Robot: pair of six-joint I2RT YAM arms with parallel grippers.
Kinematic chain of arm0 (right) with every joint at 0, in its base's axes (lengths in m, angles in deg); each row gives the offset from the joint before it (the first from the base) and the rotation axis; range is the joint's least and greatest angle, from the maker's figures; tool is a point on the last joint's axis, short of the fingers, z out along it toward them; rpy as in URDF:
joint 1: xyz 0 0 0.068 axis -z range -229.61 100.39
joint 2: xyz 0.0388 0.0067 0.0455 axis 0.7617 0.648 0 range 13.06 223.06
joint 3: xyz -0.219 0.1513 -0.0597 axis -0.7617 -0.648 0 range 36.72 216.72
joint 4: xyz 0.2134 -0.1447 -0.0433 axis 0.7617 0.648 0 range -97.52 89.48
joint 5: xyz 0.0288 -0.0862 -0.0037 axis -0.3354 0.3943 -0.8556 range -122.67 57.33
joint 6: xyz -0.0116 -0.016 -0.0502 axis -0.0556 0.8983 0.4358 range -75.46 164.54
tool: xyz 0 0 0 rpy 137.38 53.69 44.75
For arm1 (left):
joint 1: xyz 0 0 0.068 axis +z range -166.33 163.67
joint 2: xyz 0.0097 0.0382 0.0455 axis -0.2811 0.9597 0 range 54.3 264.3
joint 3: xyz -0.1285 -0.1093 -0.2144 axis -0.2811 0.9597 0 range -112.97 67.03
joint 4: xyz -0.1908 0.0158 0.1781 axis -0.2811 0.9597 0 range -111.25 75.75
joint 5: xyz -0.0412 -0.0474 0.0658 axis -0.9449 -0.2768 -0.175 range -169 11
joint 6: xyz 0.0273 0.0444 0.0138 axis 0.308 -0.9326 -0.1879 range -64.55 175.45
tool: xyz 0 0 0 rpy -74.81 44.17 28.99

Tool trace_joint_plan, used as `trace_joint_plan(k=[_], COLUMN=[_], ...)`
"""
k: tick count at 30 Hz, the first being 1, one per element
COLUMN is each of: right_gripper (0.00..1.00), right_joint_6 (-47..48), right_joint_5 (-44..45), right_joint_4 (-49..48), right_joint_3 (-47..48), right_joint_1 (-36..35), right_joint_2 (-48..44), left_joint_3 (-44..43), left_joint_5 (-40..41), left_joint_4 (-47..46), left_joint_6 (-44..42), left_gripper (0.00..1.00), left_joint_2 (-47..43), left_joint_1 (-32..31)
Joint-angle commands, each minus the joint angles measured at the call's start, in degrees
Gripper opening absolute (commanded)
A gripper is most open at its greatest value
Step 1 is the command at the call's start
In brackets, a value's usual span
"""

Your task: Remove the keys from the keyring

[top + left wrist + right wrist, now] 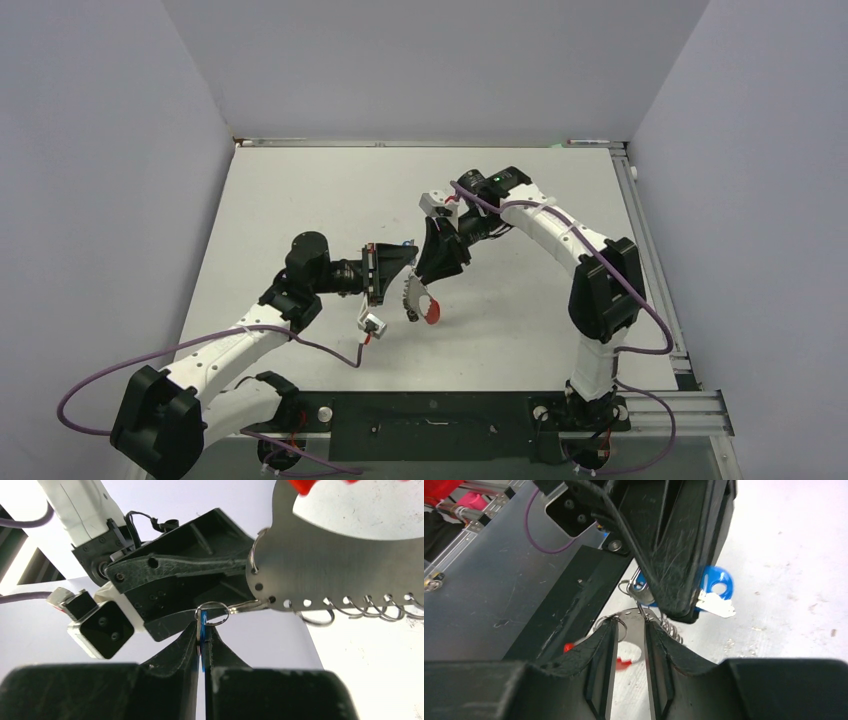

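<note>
white arm links (225, 352) with black joints (600, 290); purple cables (100, 375).

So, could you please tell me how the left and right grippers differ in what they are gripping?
The left gripper pinches the thin blue-tagged key, jaws almost touching. The right gripper holds nothing, jaws set wider. The left gripper's catch is small; the right gripper has none. Only the left is shut, and a small split ring joins its key to the silvery plate of the keyring.
</note>
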State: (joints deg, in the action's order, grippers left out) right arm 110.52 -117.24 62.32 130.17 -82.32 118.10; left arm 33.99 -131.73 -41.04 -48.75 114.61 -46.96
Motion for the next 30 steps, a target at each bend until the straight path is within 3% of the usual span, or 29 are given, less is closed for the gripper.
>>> trace_joint_plan(k=[1, 7, 13, 17, 19, 21, 30], right_gripper=[0.28, 0.33, 0.41, 0.56, 0.68, 0.74, 0.82], right_joint_6=[12.8, 9.2, -2.5, -9.0, -11.6, -13.8, -20.6], right_joint_5=[-5.5, -7.2, -7.7, -7.7, -7.7, -7.7, -1.1], right_joint_4=[10.5, 10.6, 10.7, 10.6, 10.6, 10.5, 10.5], right_joint_3=[1.7, 1.7, 4.0, 2.8, 3.1, 3.8, 5.3], right_joint_1=[-0.6, 0.8, 1.4, 3.1, 6.0, 9.5, 22.0], right_joint_2=[2.0, 5.0, 8.5, 8.6, 8.2, 8.2, 9.4], left_joint_3=[-1.5, -1.3, -1.3, -1.3, -1.2, -1.1, -0.3], left_joint_5=[-1.2, -0.4, -0.3, -0.4, -0.4, -0.3, 0.0], left_joint_4=[0.0, 1.1, 1.1, 1.2, 1.3, 1.3, 2.9], left_joint_6=[-0.5, -0.4, -0.4, -0.4, -0.4, -0.4, 0.0], left_gripper=[0.0, 0.0, 0.0, 0.0, 0.0, 0.0, 0.0], left_joint_2=[-1.3, -1.7, -1.4, -1.5, -1.7, -1.8, -3.0], left_joint_1=[0.3, 0.6, 1.0, 1.3, 1.3, 1.4, 2.3])
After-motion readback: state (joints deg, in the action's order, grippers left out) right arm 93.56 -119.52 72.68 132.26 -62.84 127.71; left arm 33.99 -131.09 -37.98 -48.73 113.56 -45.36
